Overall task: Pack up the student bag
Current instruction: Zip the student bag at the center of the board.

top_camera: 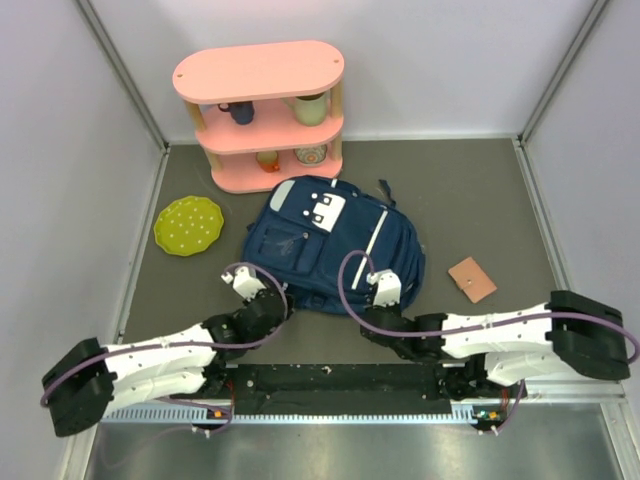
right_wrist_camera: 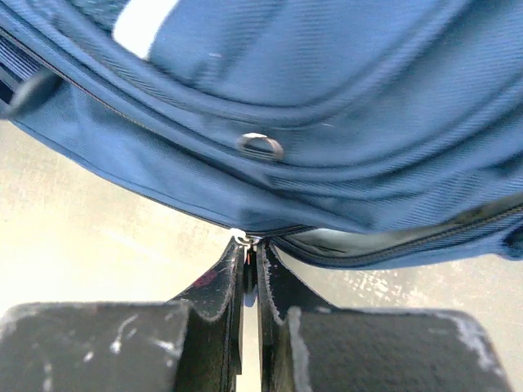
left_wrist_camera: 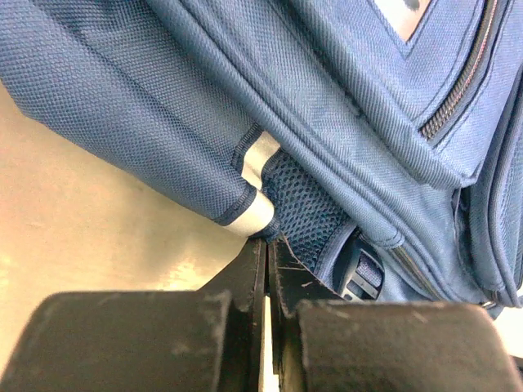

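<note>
The student bag (top_camera: 330, 240), navy blue with a white stripe and a white buckled patch, lies flat in the middle of the grey table. At its near left corner my left gripper (top_camera: 270, 292) is shut, its tips (left_wrist_camera: 268, 242) pinching the bag's (left_wrist_camera: 343, 122) mesh edge beside a white-trimmed strap end (left_wrist_camera: 255, 214). My right gripper (top_camera: 385, 290) sits at the bag's near right edge. It is shut (right_wrist_camera: 251, 242) on the zipper pull (right_wrist_camera: 243, 238) of the bag (right_wrist_camera: 327, 90). To the right of the pull the zipper gapes a little (right_wrist_camera: 368, 241).
A pink three-tier shelf (top_camera: 258, 75) with cups stands at the back behind the bag. A green plate (top_camera: 189, 225) lies left of the bag, and a small brown wallet (top_camera: 472, 279) lies to its right. Grey walls close in both sides.
</note>
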Controlling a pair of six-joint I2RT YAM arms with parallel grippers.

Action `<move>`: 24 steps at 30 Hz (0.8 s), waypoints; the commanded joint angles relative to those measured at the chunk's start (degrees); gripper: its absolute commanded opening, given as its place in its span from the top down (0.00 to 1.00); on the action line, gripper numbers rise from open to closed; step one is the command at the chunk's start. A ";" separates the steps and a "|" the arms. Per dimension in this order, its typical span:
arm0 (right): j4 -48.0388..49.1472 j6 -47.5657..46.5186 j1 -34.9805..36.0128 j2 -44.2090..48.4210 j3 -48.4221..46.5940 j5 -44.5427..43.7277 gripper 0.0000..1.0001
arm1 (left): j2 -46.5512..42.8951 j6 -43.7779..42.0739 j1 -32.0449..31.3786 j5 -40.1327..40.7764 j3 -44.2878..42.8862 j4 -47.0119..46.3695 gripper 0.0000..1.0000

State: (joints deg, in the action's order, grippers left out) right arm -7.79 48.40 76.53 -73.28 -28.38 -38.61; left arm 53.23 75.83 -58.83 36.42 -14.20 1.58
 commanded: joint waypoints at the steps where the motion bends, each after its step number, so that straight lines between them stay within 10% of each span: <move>1: -1.00 -4.98 -2.70 7.77 4.20 1.69 1.00 | -6.99 -14.18 6.79 -2.57 4.78 -0.09 1.00; 8: 5.41 -11.92 -2.79 14.91 7.37 10.91 1.00 | -7.27 -26.88 17.16 -14.63 1.81 3.06 1.00; 12: 6.91 -11.40 -2.88 14.65 7.99 12.59 1.00 | -6.65 -24.52 17.61 -18.64 0.66 3.25 0.30; 15: 7.26 -10.18 -2.88 13.60 7.64 11.98 1.00 | -8.32 -19.00 17.43 -22.44 1.10 2.90 0.05; 24: 9.37 -7.54 -2.88 10.26 6.41 10.14 1.00 | -16.93 -0.55 4.71 -16.49 5.32 2.29 0.01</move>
State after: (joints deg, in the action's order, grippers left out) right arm -1.28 39.55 74.06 -61.98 -20.60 -27.57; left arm 38.63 64.90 -47.75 15.14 -9.67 4.99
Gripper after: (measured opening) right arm 0.030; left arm 0.987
